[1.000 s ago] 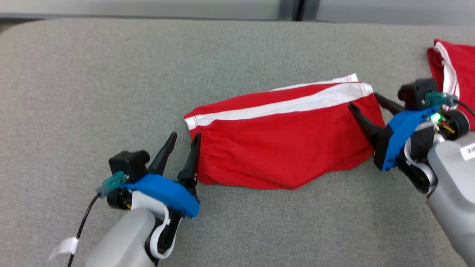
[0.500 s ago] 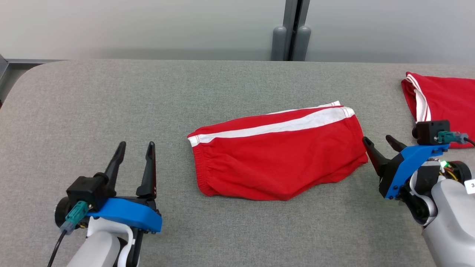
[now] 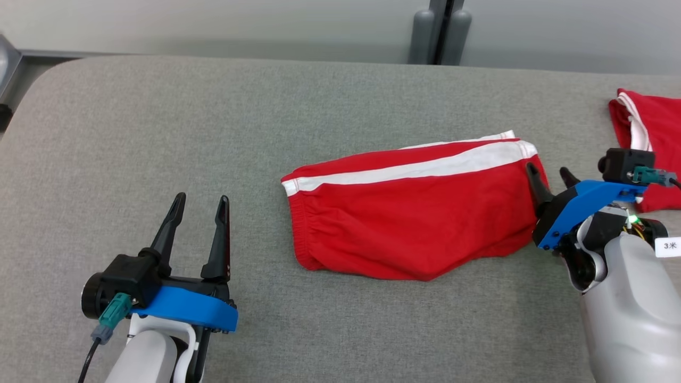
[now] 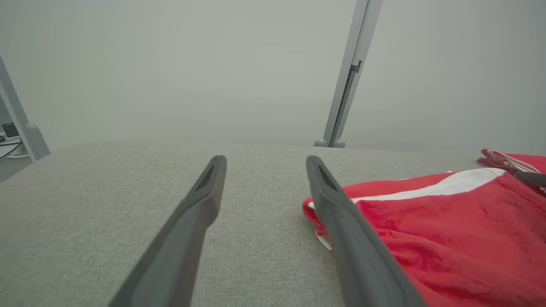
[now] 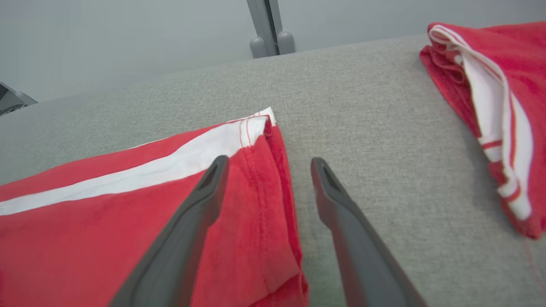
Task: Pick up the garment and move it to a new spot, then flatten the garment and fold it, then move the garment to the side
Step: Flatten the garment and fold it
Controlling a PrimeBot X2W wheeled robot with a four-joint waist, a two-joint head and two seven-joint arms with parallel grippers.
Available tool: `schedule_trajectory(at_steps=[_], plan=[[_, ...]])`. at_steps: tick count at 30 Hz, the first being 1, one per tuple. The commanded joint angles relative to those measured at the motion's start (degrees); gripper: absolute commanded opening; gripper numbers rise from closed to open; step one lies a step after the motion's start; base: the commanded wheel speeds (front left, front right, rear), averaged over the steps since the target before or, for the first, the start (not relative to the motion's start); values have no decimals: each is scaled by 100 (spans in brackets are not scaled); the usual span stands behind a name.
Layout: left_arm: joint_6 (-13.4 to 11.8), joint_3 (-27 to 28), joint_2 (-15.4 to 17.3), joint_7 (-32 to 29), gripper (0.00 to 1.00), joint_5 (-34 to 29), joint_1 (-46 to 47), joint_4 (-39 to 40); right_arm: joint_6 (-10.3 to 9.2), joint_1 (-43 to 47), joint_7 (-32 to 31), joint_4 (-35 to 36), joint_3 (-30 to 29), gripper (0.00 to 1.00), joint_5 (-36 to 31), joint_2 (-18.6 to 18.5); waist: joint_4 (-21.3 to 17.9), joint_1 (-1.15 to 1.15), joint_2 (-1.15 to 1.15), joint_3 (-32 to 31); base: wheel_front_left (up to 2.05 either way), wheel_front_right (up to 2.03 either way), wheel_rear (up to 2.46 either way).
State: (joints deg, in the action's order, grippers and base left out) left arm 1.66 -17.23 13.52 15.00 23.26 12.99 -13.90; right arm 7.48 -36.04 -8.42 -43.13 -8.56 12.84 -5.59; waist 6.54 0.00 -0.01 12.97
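The worktop [image 3: 159,133] is grey. Another red cloth [image 3: 662,133] with white stripes lies near its right edge. A grey post [image 3: 424,37] stands behind it.

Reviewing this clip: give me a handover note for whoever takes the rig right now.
Left gripper: open, empty, over the table, left of the red shorts, apart from them.
Right gripper: open, fingers straddling the shorts' leg hem, nothing gripped.
Red shorts: folded in half, flat, mid-table; a second red garment lies at the far right.
Done: folding, apparently. Left: grasp the shorts and move them aside.
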Motion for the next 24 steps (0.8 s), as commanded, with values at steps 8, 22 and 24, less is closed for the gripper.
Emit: schedule_trajectory(at_steps=[8, 22, 24], plan=[[286, 293, -249, 22, 100, -311, 177, -107, 3, -441, 270, -623, -986, 100, -1108, 223, 298, 0, 1, 381, 0, 0, 0], [484, 698, -528, 23, 100, -612, 130, -59, 13, -498, 560, -1685, -610, 0, -1648, 331, 336, 0, 1, 491, 0, 0, 0], [501, 736, -545, 23, 100, -631, 112, -74, 3, -530, 723, -1706, -546, 0, -1601, 292, 307, 0, 1, 473, 0, 0, 0]])
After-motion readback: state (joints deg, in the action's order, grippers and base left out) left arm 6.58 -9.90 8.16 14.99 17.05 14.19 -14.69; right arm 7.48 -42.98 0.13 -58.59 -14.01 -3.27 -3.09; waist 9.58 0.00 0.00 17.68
